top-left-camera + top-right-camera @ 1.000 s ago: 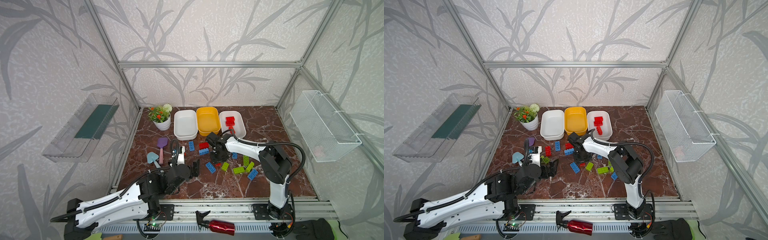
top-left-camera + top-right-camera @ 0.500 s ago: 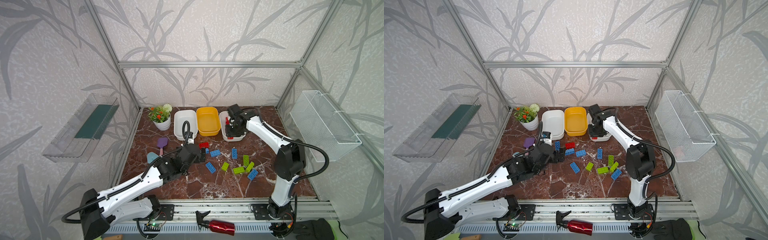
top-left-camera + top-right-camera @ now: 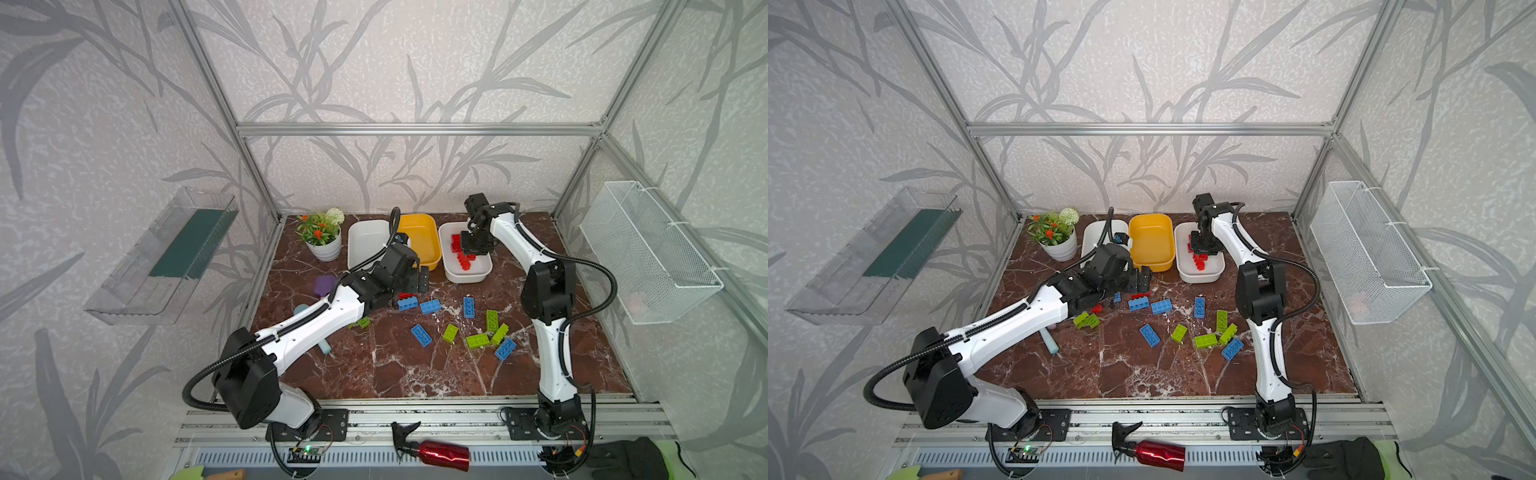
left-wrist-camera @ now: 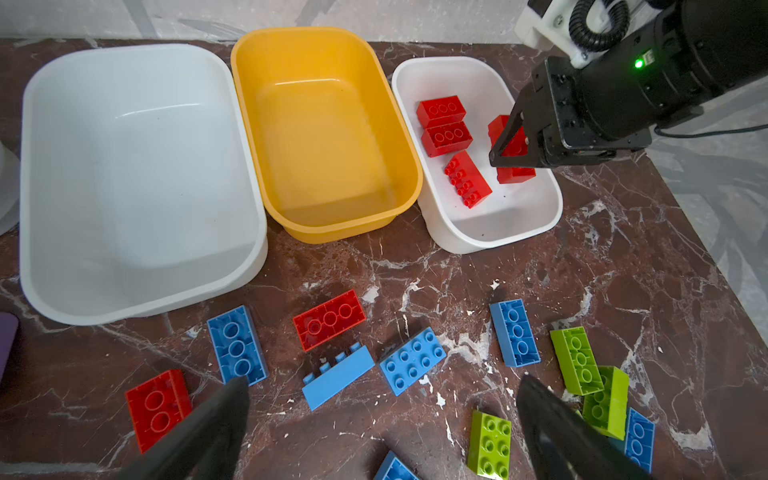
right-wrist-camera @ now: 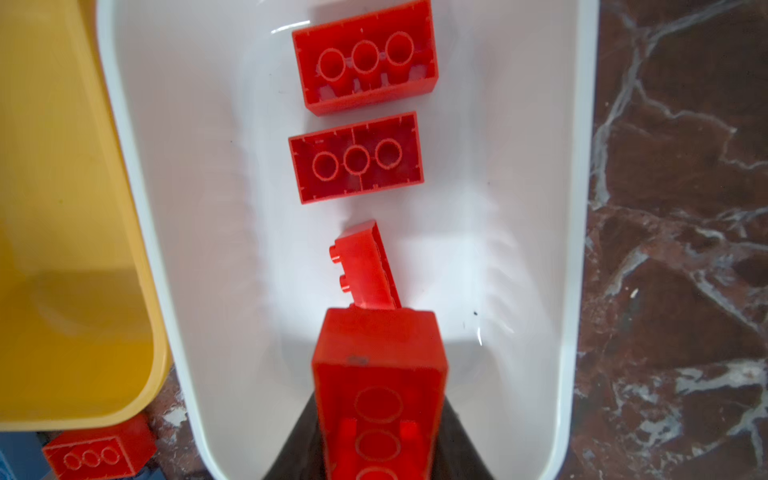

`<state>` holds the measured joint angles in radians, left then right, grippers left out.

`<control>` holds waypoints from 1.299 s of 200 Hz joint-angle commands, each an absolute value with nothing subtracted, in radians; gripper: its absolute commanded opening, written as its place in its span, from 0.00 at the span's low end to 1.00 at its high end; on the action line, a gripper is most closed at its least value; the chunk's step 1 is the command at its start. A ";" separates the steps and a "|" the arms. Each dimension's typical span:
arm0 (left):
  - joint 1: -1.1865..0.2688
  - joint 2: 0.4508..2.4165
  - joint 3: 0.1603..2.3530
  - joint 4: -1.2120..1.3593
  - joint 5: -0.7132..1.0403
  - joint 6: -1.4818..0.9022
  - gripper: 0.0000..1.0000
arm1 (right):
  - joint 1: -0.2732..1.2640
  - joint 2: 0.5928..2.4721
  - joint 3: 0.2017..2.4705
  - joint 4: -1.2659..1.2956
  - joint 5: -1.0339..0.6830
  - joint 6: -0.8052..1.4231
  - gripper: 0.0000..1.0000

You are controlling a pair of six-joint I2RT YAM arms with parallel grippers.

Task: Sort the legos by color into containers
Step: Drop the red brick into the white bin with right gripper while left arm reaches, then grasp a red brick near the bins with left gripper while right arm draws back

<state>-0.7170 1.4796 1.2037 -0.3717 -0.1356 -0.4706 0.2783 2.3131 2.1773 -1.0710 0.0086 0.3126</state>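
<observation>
The dark red marble-patterned desk [image 3: 395, 374] fills the lower middle of both top views, with a white wire-mesh basket [image 3: 648, 253] on the wall at right and a clear plastic wall shelf [image 3: 166, 257] at left. Along the desk's far edge stand a white rounded plastic tub [image 4: 137, 174], a yellow rounded plastic tub [image 4: 324, 124] and a second white plastic tub [image 4: 519, 216]. In both top views the left arm [image 3: 307, 328] covers part of the first tub. A red metal spray bottle [image 3: 440, 455] lies at the frame's bottom edge. A white ribbed flower pot [image 3: 324, 245] sits left of the tubs. The right hand [image 3: 475, 248] hangs over the second white tub, clamped on a red studded plastic brick [image 5: 378, 395]. Only the right wrist view shows its hollow underside. Three red bricks [image 5: 357, 158] lie in the tub beneath. The left hand [image 4: 382, 381] is spread wide above blue bricks [image 4: 411, 361], lime green bricks [image 4: 575, 359] and loose red bricks [image 4: 329, 320] on the desk
</observation>
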 commanded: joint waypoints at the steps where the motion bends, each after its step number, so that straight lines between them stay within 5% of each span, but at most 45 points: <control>1: -0.689 1.512 1.256 -0.411 -0.060 -0.433 0.99 | 0.267 2.355 2.271 -1.155 0.043 0.283 0.27; 61: -0.665 1.622 1.364 -0.529 0.009 -0.445 0.97 | 0.264 2.400 2.379 -1.235 0.043 0.268 0.63; 97: -0.664 1.644 1.339 -0.533 -0.009 -0.535 0.96 | 0.274 2.217 2.190 -1.164 0.045 0.258 0.76; 115: -0.665 1.662 1.339 -0.552 -0.051 -0.580 0.93 | 0.275 2.099 2.067 -1.115 0.025 0.259 0.91; 197: -0.666 1.785 1.371 -0.629 -0.077 -0.798 0.93 | 0.284 1.638 1.605 -1.006 -0.078 0.312 1.00; 260: -0.664 1.913 1.481 -0.682 -0.117 -0.842 0.93 | 0.293 1.479 1.421 -0.908 -0.097 0.344 0.99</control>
